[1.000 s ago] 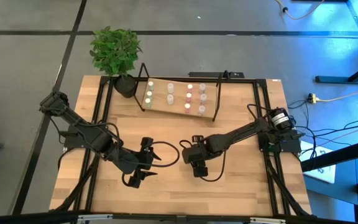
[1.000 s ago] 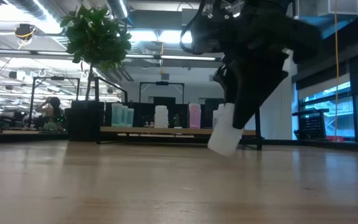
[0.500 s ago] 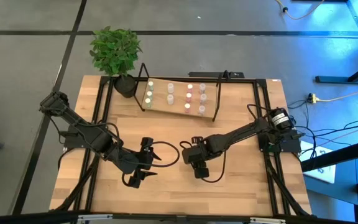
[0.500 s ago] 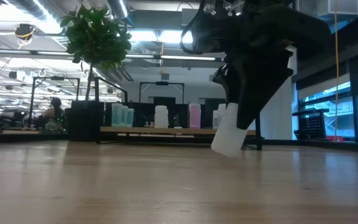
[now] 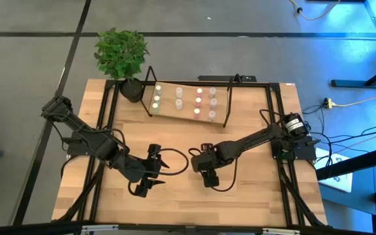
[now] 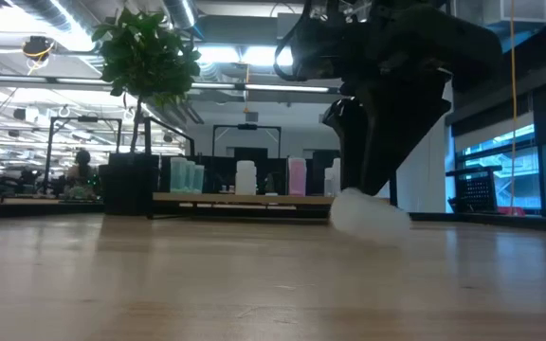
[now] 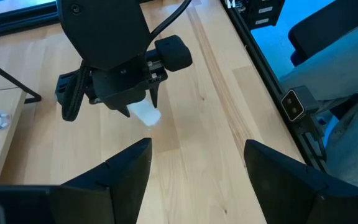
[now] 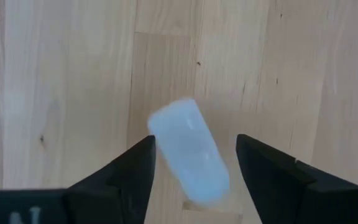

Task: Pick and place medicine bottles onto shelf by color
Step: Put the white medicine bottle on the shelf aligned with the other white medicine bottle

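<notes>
Two arms work over the wooden bench (image 5: 253, 189). The right claw (image 8: 191, 163) hangs with its fingers spread, gripping nothing; one white medicine bottle (image 8: 188, 149) lies tilted on the bench between them, its image smeared. The left claw (image 7: 194, 163) waits close by at mid-bench, fingers parted and empty. The shelf (image 5: 189, 103) stands at the far edge beside one potted plant (image 5: 121, 55) and carries about eleven bottles in greenish, white and pink tints. Their exact number is hard to make out from above, and some overlap in the low view.
</notes>
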`<state>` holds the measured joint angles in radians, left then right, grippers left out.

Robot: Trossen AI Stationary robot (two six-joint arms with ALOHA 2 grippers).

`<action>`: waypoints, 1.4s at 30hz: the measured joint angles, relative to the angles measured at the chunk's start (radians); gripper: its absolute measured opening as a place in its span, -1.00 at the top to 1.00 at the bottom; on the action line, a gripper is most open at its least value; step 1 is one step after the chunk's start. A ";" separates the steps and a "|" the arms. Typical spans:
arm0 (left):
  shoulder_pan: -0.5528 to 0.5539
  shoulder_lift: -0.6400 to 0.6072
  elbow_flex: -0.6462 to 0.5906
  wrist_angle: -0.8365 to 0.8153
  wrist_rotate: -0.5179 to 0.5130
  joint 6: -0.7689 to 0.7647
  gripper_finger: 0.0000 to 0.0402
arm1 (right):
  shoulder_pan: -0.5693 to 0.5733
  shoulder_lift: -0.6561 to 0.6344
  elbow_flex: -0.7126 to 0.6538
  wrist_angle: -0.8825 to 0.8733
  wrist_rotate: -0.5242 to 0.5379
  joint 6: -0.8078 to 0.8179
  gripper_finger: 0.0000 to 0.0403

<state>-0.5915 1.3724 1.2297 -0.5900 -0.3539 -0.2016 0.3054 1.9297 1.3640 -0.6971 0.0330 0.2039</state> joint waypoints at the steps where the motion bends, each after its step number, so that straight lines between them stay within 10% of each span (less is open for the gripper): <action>1: 0.000 0.000 0.000 0.000 0.000 0.000 -0.24 | 0.000 0.000 0.000 0.000 0.000 0.000 -0.14; 17: 0.000 0.000 0.000 0.000 0.000 0.000 -0.24 | 0.006 -0.002 0.209 -0.264 0.002 -0.001 -0.15; 42: 0.007 0.000 0.000 0.003 -0.028 0.181 -0.24 | 0.290 -0.263 0.222 -0.468 0.386 0.242 -0.15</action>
<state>-0.5847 1.3724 1.2301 -0.5865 -0.3814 -0.0206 0.5954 1.6665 1.5856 -1.1648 0.4187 0.4455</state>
